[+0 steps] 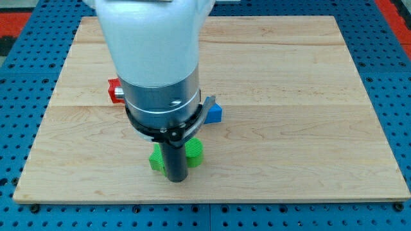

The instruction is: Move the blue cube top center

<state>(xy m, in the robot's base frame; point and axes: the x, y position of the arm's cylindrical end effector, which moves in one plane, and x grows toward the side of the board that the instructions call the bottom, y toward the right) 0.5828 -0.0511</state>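
Observation:
A blue triangle (214, 113) sits near the middle of the wooden board (289, 96), partly hidden behind the arm's body. My tip (176, 180) rests near the view's bottom, below and left of the blue triangle, apart from it. The tip stands in front of two green blocks (194, 151), each partly covered by the rod; green shows on both sides of the rod.
A red block (115, 91) peeks out at the arm's left side, mostly hidden. The arm's white and grey body (154, 58) covers the board's upper middle. Blue pegboard (392, 77) surrounds the board.

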